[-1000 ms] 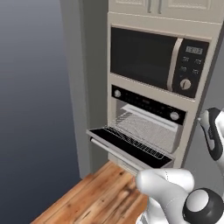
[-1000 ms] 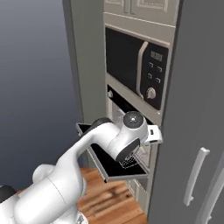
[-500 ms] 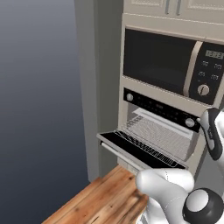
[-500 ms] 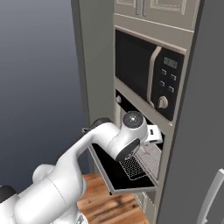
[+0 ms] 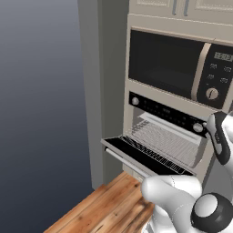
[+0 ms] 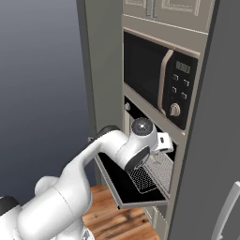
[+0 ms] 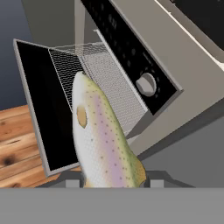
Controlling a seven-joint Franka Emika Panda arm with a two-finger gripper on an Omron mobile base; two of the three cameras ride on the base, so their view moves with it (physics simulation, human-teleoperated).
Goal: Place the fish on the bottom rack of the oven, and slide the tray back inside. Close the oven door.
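In the hand view a speckled, pinkish-green fish (image 7: 103,140) sticks up from between my fingers, and my gripper (image 7: 113,179) is shut on its lower end. Beyond it stands the oven (image 5: 166,113), with its black oven door (image 7: 39,109) folded down flat. The wire bottom rack (image 7: 105,78), the tray, is pulled partway out over the door. The fish hangs in front of the rack and above the door, touching neither. From the right base view my hand (image 6: 161,140) hovers just before the oven's opening. The rack (image 5: 164,141) and open door (image 5: 141,159) show in the left base view too.
A black microwave (image 5: 173,63) sits right above the oven's control strip with silver knobs (image 7: 146,83). A tall grey panel (image 5: 100,91) flanks the oven's left side, and a grey cabinet with a handle (image 6: 220,140) its right. Wooden boards (image 5: 104,209) lie below the door.
The whole picture has shifted in both base views, so the base has driven; the oven now sits further right. The fish stays in my grip.
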